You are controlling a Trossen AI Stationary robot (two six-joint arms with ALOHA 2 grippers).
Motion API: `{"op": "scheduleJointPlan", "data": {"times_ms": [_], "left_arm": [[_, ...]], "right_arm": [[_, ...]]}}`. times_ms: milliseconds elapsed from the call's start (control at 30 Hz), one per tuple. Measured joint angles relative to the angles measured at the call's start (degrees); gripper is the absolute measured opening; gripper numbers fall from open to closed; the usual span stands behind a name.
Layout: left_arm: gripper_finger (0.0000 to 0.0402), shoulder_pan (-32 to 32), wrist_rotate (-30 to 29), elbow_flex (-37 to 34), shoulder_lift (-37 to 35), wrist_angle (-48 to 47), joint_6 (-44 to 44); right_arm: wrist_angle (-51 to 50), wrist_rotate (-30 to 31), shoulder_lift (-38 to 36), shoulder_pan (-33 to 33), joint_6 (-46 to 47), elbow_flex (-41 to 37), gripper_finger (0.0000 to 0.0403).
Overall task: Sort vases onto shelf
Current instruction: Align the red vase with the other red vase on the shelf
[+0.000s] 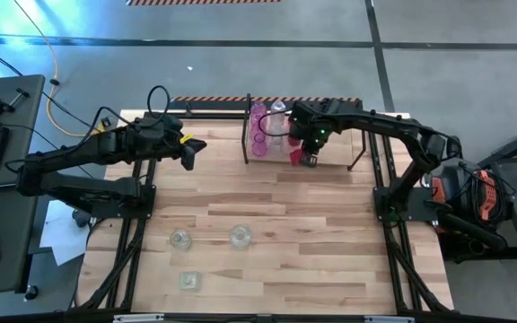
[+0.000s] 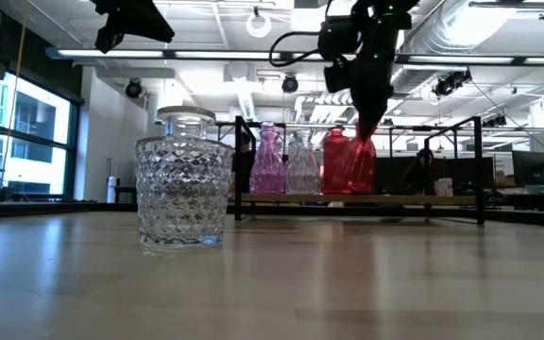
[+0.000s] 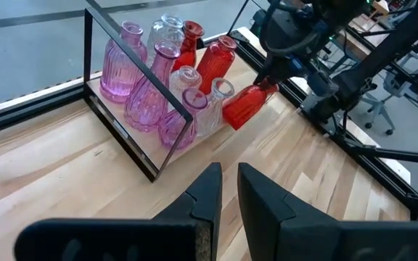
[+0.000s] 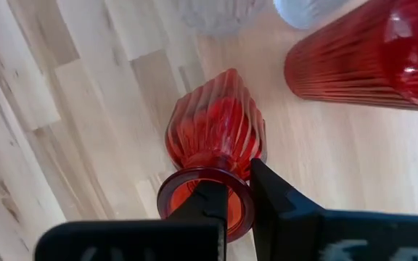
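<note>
Jaws of the right gripper [image 4: 234,199] pinch the rim of a ribbed red vase [image 4: 216,134] — it hangs tilted beside the shelf [image 3: 140,109]. Left gripper [image 3: 227,190] hovers apart, fingers nearly closed, empty.

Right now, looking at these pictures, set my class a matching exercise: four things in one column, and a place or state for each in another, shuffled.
Things:
1. red vase
2. left gripper
3. pink vases
4. clear faceted jar

Places or states:
A. standing at the shelf's end
B. gripped at its rim by the right gripper
C. holding nothing, above the table
D. on the table's near part

Pairs: 1-B, 2-C, 3-A, 4-D
</note>
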Motion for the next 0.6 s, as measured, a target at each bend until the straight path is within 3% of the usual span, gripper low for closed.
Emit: {"op": "scheduleJointPlan", "data": {"times_ms": [600], "left_arm": [[0.0035,0.0,0.2,0.0,0.0,0.0,0.0]], "right_arm": [[-2.3,-2.1,0.0,-2.0,3.0,4.8,0.0005]]}}
